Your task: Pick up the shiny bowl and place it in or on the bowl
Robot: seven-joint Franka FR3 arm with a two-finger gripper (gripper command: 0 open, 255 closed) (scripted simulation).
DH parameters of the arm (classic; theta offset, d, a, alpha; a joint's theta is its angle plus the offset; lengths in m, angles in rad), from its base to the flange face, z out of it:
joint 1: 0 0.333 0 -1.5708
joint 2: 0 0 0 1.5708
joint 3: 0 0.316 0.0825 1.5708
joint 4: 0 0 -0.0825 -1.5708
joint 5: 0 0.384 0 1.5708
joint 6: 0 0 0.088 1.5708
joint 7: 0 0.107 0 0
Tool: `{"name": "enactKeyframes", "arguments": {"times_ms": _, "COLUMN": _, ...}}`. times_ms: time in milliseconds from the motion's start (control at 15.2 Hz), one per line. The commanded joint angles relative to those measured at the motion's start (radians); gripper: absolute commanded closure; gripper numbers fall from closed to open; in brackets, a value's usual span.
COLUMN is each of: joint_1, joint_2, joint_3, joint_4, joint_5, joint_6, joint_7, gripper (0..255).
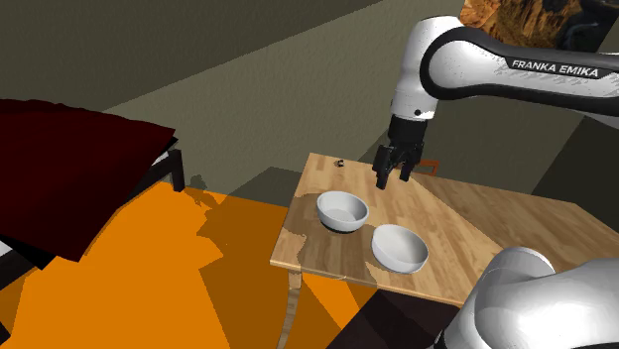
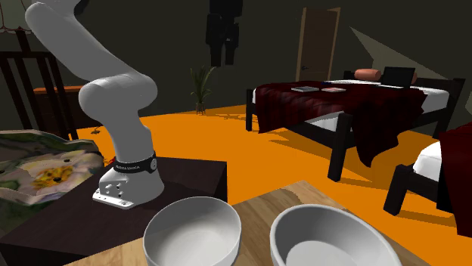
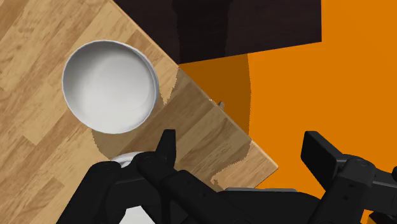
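Observation:
Two pale bowls stand side by side on the wooden table [image 1: 476,223]: one [image 1: 342,210] nearer the shoulder view's left, the other [image 1: 399,247] closer to the stand. Both look plain white-grey, and I cannot tell which is the shiny one. My gripper [image 1: 394,171] hangs open and empty above the table, behind the bowls and apart from them. In the wrist view one bowl [image 3: 110,86] lies in full sight ahead of the gripper [image 3: 242,145], and the second bowl [image 3: 127,158] is mostly hidden behind the left finger. The second exterior view has both bowls [image 2: 193,230] [image 2: 333,238] up close, with the gripper [image 2: 223,57] high above.
The table's edge and a corner [image 3: 275,168] lie under the gripper, orange floor [image 3: 331,76] beyond. The dark stand [image 2: 181,181] carries the arm's base. Beds with dark red covers [image 2: 340,102] stand across the room. A small dark object [image 1: 339,161] sits at the table's far edge.

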Motion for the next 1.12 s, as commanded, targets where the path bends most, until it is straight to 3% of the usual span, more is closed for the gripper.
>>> {"name": "enactKeyframes", "arguments": {"times_ms": 0, "joint_1": 0.000, "joint_2": 0.000, "joint_3": 0.000, "joint_4": 0.000, "joint_5": 0.000, "joint_6": 0.000, "joint_7": 0.000, "gripper": 0}}
{"name": "enactKeyframes", "arguments": {"times_ms": 594, "joint_1": -0.052, "joint_2": 0.012, "joint_3": -0.053, "joint_4": -0.273, "joint_5": -0.086, "joint_6": 0.283, "joint_7": -0.028, "gripper": 0}}
{"name": "enactKeyframes", "arguments": {"times_ms": 1056, "joint_1": -0.110, "joint_2": 0.121, "joint_3": -0.107, "joint_4": -0.424, "joint_5": -0.170, "joint_6": 0.544, "joint_7": -0.042, "gripper": 0}}
